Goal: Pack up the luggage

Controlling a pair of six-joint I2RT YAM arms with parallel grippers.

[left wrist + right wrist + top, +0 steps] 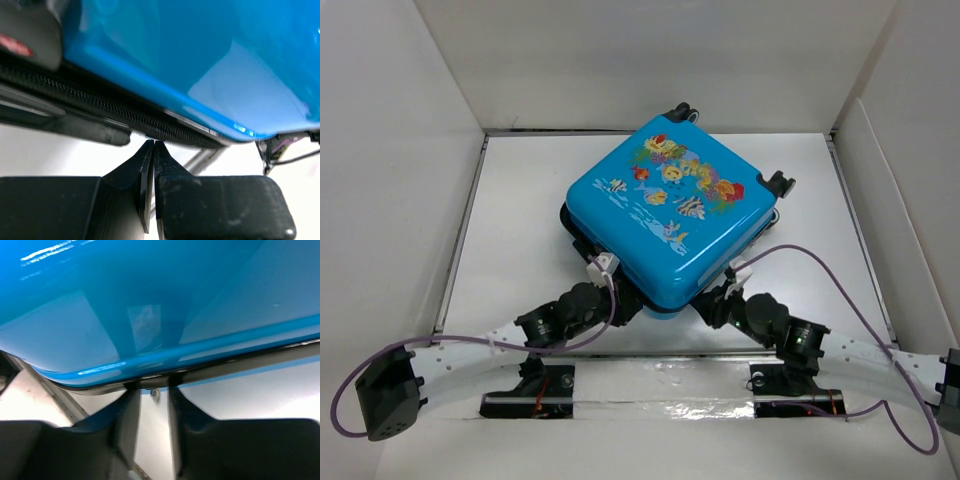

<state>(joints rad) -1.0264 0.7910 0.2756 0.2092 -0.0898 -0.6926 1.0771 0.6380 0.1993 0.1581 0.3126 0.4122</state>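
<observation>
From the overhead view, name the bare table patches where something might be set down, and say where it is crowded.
Free: the strip between the left wall and the luggage; the patch between its wheels and the right wall. Crowded: the near edge, where the left gripper and right gripper flank its corner.

Glossy hard plastic luggage [665, 215] shell; matt white table [520, 270].
</observation>
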